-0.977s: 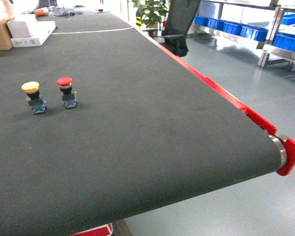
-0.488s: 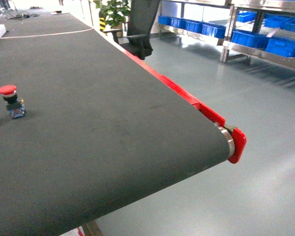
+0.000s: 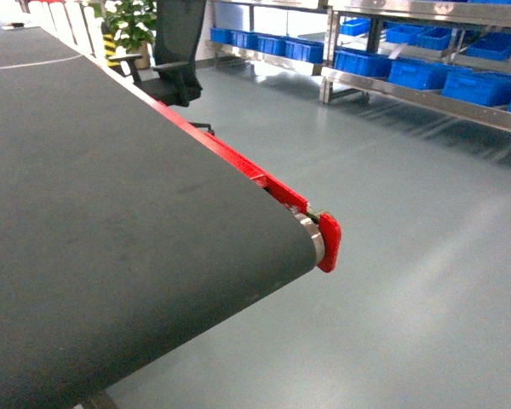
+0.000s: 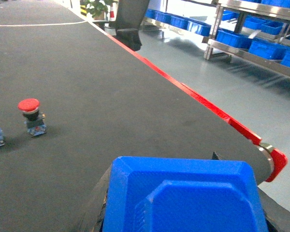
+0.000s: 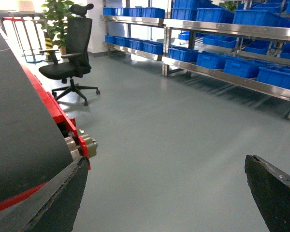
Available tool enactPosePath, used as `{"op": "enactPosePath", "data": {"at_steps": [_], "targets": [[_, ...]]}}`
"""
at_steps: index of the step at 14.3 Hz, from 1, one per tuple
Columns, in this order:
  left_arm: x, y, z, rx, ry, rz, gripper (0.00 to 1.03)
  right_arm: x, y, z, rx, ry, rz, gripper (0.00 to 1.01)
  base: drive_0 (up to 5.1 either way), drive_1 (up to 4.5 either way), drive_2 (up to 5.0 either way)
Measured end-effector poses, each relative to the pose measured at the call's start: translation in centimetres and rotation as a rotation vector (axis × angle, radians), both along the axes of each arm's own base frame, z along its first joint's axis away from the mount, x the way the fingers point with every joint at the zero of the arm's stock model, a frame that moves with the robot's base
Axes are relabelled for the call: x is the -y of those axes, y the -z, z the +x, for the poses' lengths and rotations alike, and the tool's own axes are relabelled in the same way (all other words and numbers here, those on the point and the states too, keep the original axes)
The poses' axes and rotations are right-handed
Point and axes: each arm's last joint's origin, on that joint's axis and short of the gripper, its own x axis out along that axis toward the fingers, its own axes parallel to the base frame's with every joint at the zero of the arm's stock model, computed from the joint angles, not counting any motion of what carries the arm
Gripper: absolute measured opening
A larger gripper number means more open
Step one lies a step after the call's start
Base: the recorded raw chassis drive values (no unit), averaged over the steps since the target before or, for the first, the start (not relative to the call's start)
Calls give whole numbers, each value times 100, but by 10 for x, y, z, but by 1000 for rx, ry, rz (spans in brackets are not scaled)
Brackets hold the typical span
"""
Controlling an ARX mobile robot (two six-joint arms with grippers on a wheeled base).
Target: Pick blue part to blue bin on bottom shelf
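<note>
The blue part (image 4: pixel 183 203), a big moulded blue plastic piece, fills the bottom of the left wrist view, and my left gripper (image 4: pixel 181 215) is shut on it above the black belt. Only dark finger edges (image 4: pixel 100 203) show beside it. My right gripper (image 5: pixel 169 193) is open over the grey floor with nothing between its dark fingertips (image 5: pixel 63 198). Several blue bins (image 3: pixel 422 72) stand in a row on the low steel level of the rack, the bottom shelf (image 3: pixel 426 100), far right across the floor. They show again as blue bins (image 5: pixel 241 66) on the bottom shelf (image 5: pixel 232 79).
A black conveyor belt (image 3: pixel 111 213) with a red side rail ends in a red end cap (image 3: pixel 328 243). A red push button (image 4: pixel 30 116) stands on the belt. A black office chair (image 3: pixel 175 60) and a plant (image 3: pixel 128 21) stand beyond. Grey floor (image 3: pixel 392 256) lies before the racks.
The head view has swung to the right. The yellow and red buttons have slid out of its left edge, and the racks with blue bins have come further in.
</note>
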Motion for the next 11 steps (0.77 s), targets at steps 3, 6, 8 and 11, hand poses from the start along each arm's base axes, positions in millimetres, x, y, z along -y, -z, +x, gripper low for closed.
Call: {"op": "enactPosePath", "data": {"at_steps": [3,6,8,11], "targets": [[0,0,0,1,1,0,44,0,0,0,0,0,0,98,-161,-161,-161],[0,0,0,0,0,0,44,0,0,0,0,0,0,98,-162,-162,-162],[0,0,0,0,0,0,44,0,0,0,0,0,0,98,-148,-148,-148],[0,0,0,1,0,0,44,0,0,0,0,0,0,98,-156,-156,-156]]}}
